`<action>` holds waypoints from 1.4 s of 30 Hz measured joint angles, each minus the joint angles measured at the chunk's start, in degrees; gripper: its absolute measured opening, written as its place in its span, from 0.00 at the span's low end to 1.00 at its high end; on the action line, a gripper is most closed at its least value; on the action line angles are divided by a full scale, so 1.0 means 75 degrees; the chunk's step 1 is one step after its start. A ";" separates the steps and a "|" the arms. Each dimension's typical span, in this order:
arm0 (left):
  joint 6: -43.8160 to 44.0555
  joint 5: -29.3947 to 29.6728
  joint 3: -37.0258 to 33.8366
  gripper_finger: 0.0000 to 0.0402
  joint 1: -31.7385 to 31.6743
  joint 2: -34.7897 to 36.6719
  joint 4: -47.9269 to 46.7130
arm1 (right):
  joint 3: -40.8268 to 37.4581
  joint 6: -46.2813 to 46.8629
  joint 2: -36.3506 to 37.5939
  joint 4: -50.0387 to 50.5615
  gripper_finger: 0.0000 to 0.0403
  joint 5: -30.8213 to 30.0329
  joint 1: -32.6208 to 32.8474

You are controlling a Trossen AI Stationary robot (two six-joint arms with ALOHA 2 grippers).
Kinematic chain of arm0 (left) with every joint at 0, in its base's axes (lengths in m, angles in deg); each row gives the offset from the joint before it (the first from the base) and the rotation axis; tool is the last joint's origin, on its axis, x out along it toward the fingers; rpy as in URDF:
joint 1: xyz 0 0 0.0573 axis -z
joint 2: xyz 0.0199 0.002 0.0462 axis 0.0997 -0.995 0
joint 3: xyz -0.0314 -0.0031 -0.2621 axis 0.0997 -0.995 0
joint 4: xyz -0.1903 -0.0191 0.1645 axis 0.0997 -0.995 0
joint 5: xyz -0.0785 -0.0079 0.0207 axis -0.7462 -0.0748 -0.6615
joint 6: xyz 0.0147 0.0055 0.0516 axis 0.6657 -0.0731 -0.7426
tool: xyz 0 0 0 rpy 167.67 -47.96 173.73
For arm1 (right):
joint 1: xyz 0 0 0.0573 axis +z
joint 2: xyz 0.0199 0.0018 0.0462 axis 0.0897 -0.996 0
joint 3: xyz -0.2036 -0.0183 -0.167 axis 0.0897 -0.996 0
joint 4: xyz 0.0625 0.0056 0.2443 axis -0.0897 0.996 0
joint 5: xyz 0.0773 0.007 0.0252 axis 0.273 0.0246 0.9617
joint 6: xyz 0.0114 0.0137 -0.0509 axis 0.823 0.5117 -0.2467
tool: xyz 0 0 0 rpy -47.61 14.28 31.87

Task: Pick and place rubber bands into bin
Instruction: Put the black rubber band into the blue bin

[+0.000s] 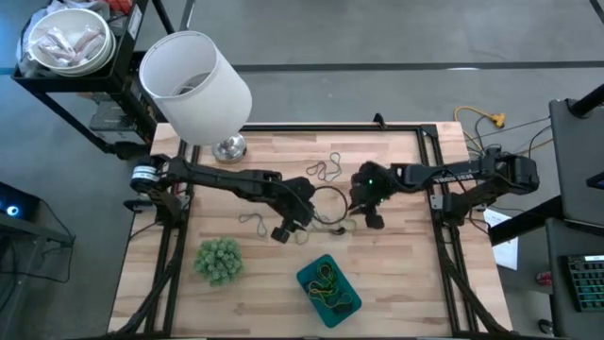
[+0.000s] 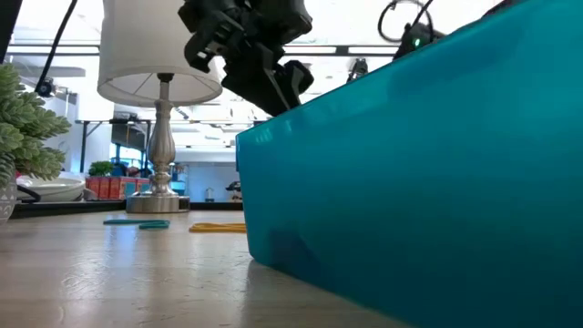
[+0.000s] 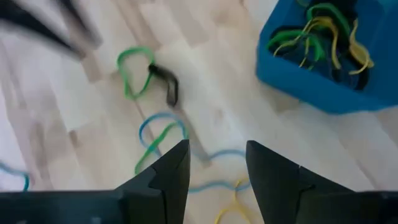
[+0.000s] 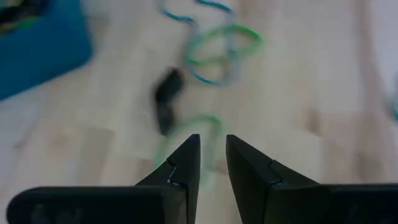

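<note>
Two left fingers (image 3: 171, 171) stand apart, empty; our right fingers (image 4: 186, 165) leave a narrow gap. Loose rubber bands (image 3: 146, 81) in green, blue and black lie on the worktop (image 1: 396, 274); the high and left wrist views show tangled bands inside the teal bin (image 3: 298, 84).

One bin (image 1: 326, 291), one lamp (image 1: 196, 85), one fuzzy green ball (image 1: 219, 260), two grippers

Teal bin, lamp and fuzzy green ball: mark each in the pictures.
teal bin (image 1: 308, 277), high view, bare rim at its upper-left corner.
lamp (image 1: 193, 83), high view, side of the white shade.
fuzzy green ball (image 1: 218, 260), high view, its middle.
</note>
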 joint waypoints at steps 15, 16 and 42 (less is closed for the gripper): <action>0.0010 0.0344 -0.0006 0.35 -0.0525 0.0307 -0.0697 | -0.0057 -0.0045 -0.0307 -0.1720 0.18 -0.1100 0.1983; 0.0013 0.0376 -0.0006 0.35 -0.0525 0.0364 -0.0745 | -0.0064 -0.0006 -0.0482 -0.1821 0.18 -0.1098 0.1983; 0.0603 0.0982 -0.1716 0.35 -0.0525 0.2704 0.0015 | 0.0417 0.0040 -0.2290 -0.1880 0.04 -0.1569 0.1960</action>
